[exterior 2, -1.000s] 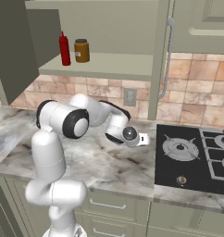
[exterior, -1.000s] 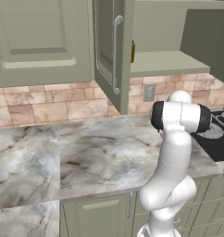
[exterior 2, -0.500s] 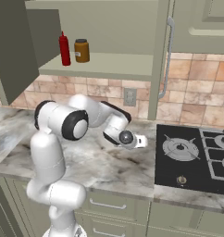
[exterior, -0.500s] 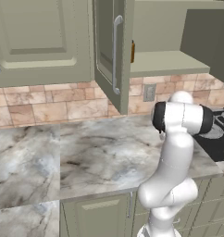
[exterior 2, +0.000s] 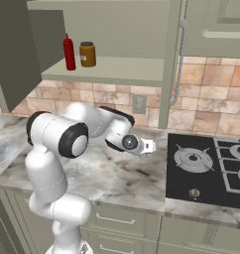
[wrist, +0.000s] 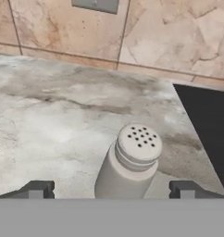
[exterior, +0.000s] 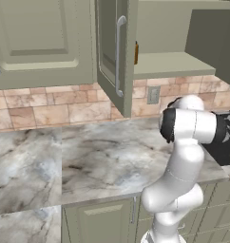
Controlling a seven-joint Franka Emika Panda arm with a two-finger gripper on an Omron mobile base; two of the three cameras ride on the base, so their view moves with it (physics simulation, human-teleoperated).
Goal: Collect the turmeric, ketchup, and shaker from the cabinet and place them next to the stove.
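We found the tool point(wrist: 111, 187) spread wide, a fingertip point(wrist: 36, 189) at each side of the shaker point(wrist: 127, 163) and clear of it. The shaker stood upright on the marble bench point(wrist: 53, 125), with the black stove point(wrist: 207, 125) near it at three o'clock. In the right base view the ketchup point(exterior 2: 69, 52) and the turmeric point(exterior 2: 87, 54) sat side by side on the shelf of the open cabinet point(exterior 2: 107, 69), the ketchup at nine o'clock of the turmeric.

In the right base view, the ketchup point(exterior 2: 69, 52) stands left of the turmeric point(exterior 2: 87, 54) on the cabinet point(exterior 2: 112, 71) shelf, upper left. The stove point(exterior 2: 206, 171) lies at right. In the hand view, the shaker point(wrist: 129, 164) stands on the counter point(wrist: 58, 115), bottom centre.
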